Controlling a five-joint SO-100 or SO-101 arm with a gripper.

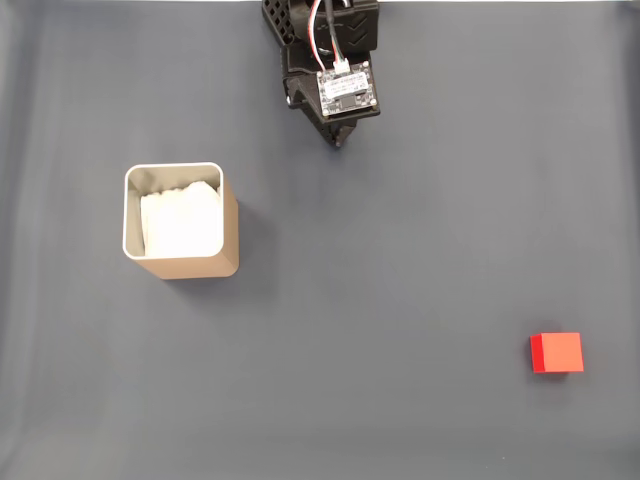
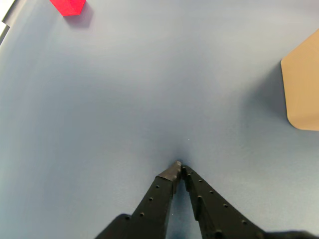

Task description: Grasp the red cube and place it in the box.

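Arm (image 1: 325,60) is cut off by the top edge of the fixed view; just the wrist section with its small circuit board (image 1: 348,88) and wires shows. From there the fingers are foreshortened to a dark point, so the jaw state is hard to read in that view. The wrist view settles it: gripper (image 2: 178,166) has its two black fingers (image 2: 154,199) pressed together at the tips, pinching nothing, over bare gray cloth (image 2: 149,89).

Red cube (image 1: 556,353) sits low on the right of the fixed view, alone on the cloth, well apart from both gripper and box. In the wrist view the cube (image 2: 68,6) is clipped by the top edge at upper left, only its lower part and shadow visible.

Box (image 1: 226,235) stands upright on the left of the fixed view, open top toward the camera, pale rim and white paper lining visible inside. The wrist view catches just one tan rounded corner of it (image 2: 301,84), cut off at the right edge; rim and lining can't be made out there.
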